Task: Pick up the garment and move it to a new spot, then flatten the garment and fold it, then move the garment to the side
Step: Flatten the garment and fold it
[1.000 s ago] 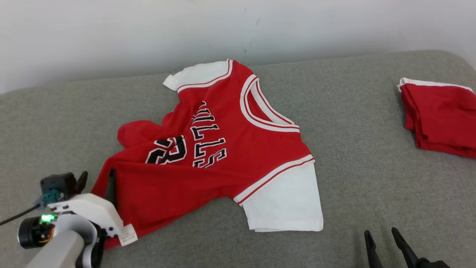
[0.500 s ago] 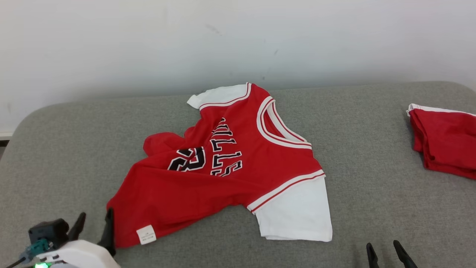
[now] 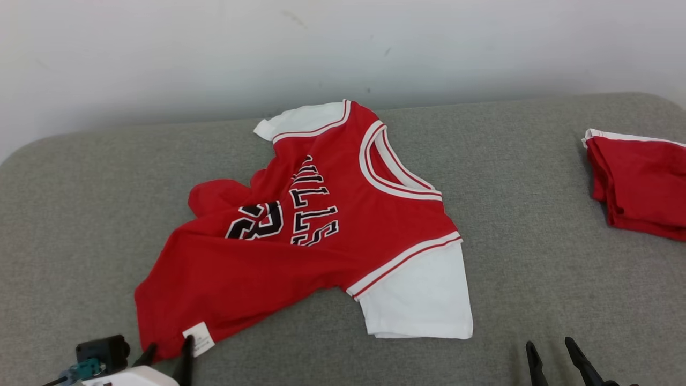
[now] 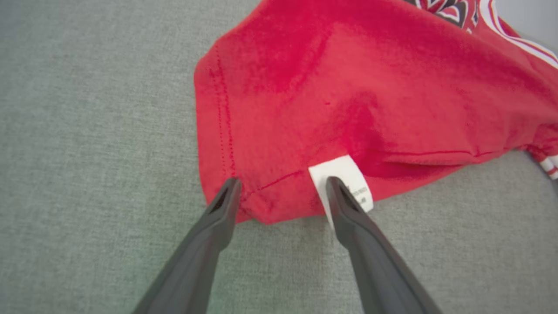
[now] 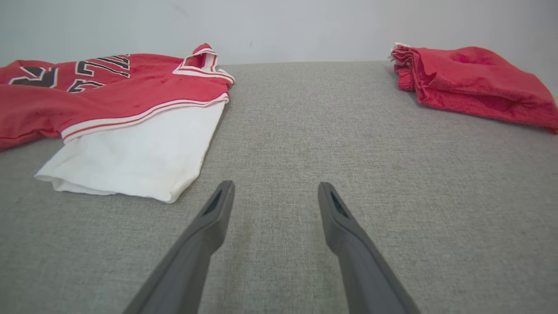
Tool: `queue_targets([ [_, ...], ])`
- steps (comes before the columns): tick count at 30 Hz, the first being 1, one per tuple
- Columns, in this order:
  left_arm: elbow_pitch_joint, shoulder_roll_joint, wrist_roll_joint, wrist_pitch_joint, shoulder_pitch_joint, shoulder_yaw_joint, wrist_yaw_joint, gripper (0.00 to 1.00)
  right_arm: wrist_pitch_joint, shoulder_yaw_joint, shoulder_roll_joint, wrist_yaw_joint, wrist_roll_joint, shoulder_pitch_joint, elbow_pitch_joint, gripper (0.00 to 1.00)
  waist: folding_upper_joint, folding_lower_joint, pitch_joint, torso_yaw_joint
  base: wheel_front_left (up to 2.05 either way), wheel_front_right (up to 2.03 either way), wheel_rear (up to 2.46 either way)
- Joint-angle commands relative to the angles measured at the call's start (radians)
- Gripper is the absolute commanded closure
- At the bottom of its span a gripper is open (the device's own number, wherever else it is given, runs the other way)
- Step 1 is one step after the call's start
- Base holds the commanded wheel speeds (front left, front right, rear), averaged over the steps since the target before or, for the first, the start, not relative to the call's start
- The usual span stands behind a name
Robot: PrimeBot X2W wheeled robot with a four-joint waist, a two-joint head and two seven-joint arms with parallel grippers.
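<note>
Left wrist view: left gripper (image 4: 282, 181) spread wide; straddling garment (image 4: 348, 87) hem.

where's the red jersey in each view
head view: jersey spread in the centre, slightly left
left wrist view: jersey upper right, hem corner at centre
right wrist view: jersey at left, white sleeve nearest
shared landmark: the black lettering on its chest

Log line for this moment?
jersey: rumpled on couch | left gripper: open, at jersey's tag | right gripper: open, over bare couch | second red garment: far right
</note>
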Motion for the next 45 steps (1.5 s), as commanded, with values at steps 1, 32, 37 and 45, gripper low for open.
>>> queue_targets([
  [1,0.009,0.006,-0.003,-0.003,-0.01,0.003,0.004,0.0,-0.003,-0.004,-0.004,-0.002,0.003,-0.003,0.0,0.0,-0.0001,0.0,0.005,-0.007,0.0,0.0,0.0],
  [32,0.039,-0.011,-0.055,-0.095,0.008,0.069,-0.038,1.0,-0.003,-0.008,-0.011,-0.002,-0.002,0.011,0.006,0.0,-0.0001,0.0,-0.008,-0.008,0.0,0.0,0.0],
  [37,0.008,0.012,-0.049,-0.119,0.045,0.092,-0.021,1.0,-0.003,-0.007,-0.01,-0.002,-0.005,0.018,0.007,0.0,-0.0001,0.0,-0.027,0.02,0.0,0.0,0.0],
  [45,0.022,0.0,-0.037,-0.149,0.104,0.089,-0.019,1.0,-0.003,0.004,-0.012,-0.002,-0.002,0.024,0.014,0.0,-0.0001,0.0,-0.044,0.051,0.0,0.0,0.0],
])
